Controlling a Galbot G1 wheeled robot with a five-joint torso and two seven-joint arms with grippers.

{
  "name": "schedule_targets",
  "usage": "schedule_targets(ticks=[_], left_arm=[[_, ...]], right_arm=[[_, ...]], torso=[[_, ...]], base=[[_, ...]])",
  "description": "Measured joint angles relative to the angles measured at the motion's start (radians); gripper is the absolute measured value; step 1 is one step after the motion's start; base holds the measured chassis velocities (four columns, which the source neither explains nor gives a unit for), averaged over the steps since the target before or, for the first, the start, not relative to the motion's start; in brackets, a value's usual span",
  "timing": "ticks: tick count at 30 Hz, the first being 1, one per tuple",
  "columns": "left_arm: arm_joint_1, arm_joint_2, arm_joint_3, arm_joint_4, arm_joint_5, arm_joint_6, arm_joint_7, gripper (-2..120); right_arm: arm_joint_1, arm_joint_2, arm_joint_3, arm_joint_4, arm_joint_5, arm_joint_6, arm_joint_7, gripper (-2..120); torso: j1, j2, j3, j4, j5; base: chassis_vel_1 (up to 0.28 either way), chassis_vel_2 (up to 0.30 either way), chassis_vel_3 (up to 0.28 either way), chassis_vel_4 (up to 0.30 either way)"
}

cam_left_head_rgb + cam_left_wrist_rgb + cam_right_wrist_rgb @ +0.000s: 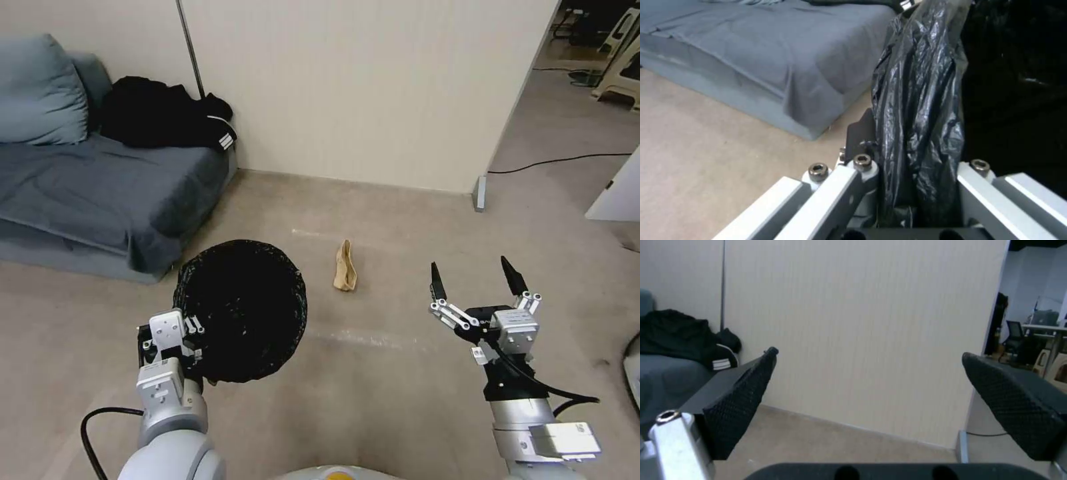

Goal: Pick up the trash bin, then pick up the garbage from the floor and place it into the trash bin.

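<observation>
L gripper (190,343) is clamping the trash bin (241,310) by its near rim, holding it off the floor w/ mouth facing camera; white body is hidden behind the black liner. R gripper (475,279) is hanging over bare floor, fingers wide apart. Garbage: tan paper bag (345,266) is lying on floor between the two, just beyond.

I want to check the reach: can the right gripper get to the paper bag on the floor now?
Probably not yet; the bag is still too far off. The right gripper is open and holds nothing, and bare floor lies between it and the paper bag. The left gripper holds the bin aside.
</observation>
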Motion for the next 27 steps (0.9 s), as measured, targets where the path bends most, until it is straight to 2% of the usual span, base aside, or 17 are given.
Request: schedule_targets(ticks=[27], left_arm=[[0.007, -0.001, 0.009, 0.002, 0.019, -0.015, -0.008, 2]], right_arm=[[-0.003, 0.000, -0.001, -0.001, -0.008, 0.019, -0.013, 100]], torso=[[0.000, 0.000, 0.000, 0.0000, 0.0000]], base=[[-0.149, 0.153, 0.149, -0.153]])
